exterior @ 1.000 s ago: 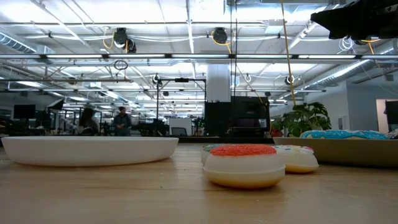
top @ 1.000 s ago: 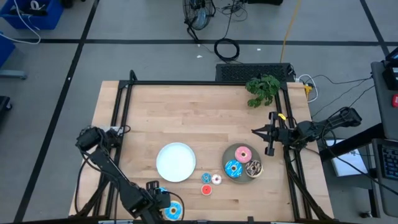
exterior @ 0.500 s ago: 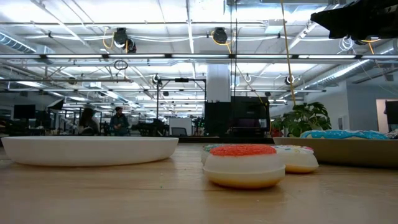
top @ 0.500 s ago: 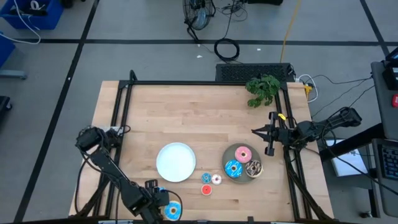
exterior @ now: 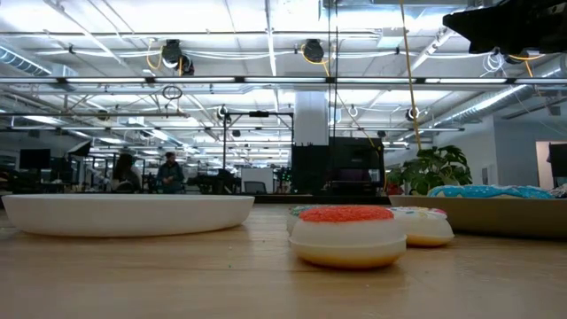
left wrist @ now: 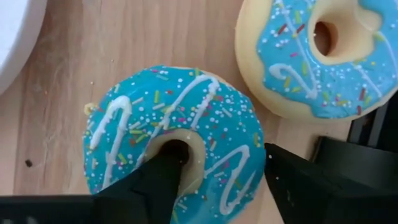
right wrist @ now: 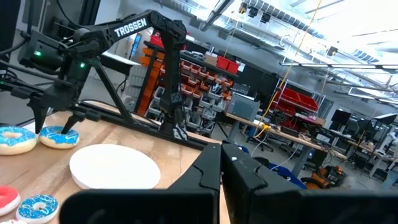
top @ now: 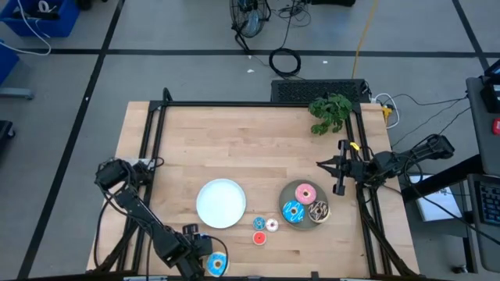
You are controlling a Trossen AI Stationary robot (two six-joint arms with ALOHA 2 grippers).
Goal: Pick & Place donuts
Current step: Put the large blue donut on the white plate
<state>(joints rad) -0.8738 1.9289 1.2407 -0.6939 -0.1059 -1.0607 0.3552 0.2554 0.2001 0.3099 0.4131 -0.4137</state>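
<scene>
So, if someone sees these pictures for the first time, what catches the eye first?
Probably the left end effector at the table's near edge, one finger in the hole of a blue donut, a second blue donut beside it. Next, the grey plate on the right holding three donuts, with the empty white plate mid-table.

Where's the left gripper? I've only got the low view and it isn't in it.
Observer: The left gripper is by the table's edge, near the white plate, down on a blue donut.
Operator: Has it grabbed it?
Observer: Not clearly. Its fingers are apart, one in the hole and one outside the ring.
Operator: And the right gripper?
Observer: The right gripper waits shut at the table's right edge, by the grey plate.
</scene>
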